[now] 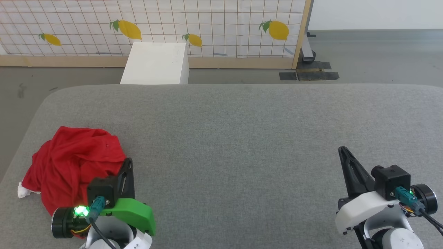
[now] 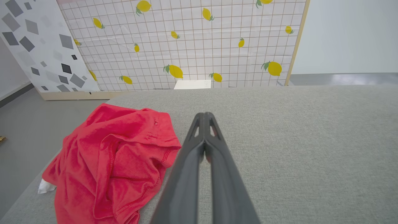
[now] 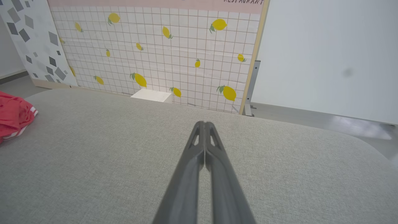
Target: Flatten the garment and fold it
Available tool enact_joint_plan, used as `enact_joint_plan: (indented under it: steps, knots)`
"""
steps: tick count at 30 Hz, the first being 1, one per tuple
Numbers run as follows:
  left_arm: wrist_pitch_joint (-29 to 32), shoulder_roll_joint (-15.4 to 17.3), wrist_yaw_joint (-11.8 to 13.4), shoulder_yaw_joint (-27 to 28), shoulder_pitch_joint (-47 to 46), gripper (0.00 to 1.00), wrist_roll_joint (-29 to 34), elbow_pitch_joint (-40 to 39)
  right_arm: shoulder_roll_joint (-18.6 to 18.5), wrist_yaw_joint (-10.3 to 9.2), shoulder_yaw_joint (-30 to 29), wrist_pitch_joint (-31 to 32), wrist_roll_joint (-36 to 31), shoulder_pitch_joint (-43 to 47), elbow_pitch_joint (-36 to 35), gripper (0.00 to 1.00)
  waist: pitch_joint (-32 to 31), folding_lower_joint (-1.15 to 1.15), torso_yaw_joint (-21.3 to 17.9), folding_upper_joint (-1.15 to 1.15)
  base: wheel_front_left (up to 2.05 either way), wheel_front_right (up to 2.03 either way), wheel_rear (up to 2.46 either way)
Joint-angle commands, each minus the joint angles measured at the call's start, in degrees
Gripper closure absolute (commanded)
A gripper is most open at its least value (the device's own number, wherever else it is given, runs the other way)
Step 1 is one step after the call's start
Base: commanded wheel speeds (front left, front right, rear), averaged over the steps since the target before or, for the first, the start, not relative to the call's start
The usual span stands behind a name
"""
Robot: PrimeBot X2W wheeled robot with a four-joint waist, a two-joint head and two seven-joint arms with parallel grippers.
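Head view first, closest stuff: the left pincer (image 1: 129,162) sits at the near-left corner of the grey fabric-topped table (image 1: 235,138), fingers pressed fully together with nothing between them. The right pincer (image 1: 342,149) is over by the near-right corner, same deal, clamped closed and empty, with bare grey fabric all around it. Both wrist views back that up, the two dark fingers meet in a single point. The garment (image 1: 74,155) is a crumpled red heap near that left corner, close to the table's left edge, with a white bit (image 1: 24,192) poking out on the side toward that edge. The left pincer is just beside the heap's right side; honestly can't tell if it's touching the cloth or not. From the right wrist view you catch a sliver of red-and-white striped trim (image 3: 26,117) way off at the left, well apart from the right pincer. Past the table's far edge there's a white box (image 1: 155,64) on the grey floor (image 1: 363,58), some black tape patches (image 1: 311,74), and behind it all a gridded screen with lemons (image 1: 214,27) printed on it.
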Motion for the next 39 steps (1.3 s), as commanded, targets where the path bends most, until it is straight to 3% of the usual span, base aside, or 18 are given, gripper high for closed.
enact_joint_plan:
  steps: [1, 26, 27, 39]
  knots:
    - [0.07, -0.22, -0.06, 0.19, 0.23, 1.0, 0.74, -0.15, 0.11, -0.09, 0.08, -0.01, -0.36, 0.84, -0.31, 1.0, 0.0, 0.0, 0.0, 0.0, 0.0, 0.0, 0.0]
    - [0.07, -0.22, -0.06, 0.19, 0.23, 1.0, 0.74, -0.15, 0.11, -0.09, 0.08, -0.01, -0.36, 0.84, -0.31, 1.0, 0.0, 0.0, 0.0, 0.0, 0.0, 0.0, 0.0]
    - [-0.01, 0.0, 0.0, -0.01, 0.0, 0.0, 0.0, 0.0, 0.0, 0.0, 0.0, 0.0, 0.0, 0.0, 0.01, 0.0, 0.0, 0.0, 0.0, 0.0, 0.0, 0.0, 0.0]
    - [-0.98, -0.01, 0.64, -1.38, -0.29, 0.0, -1.06, 0.91, -0.01, -0.01, -0.53, -0.98, 1.35, 0.51, 0.61, 0.0, 0.02, 0.0, -0.01, 0.0, 0.0, 0.0, 0.0]
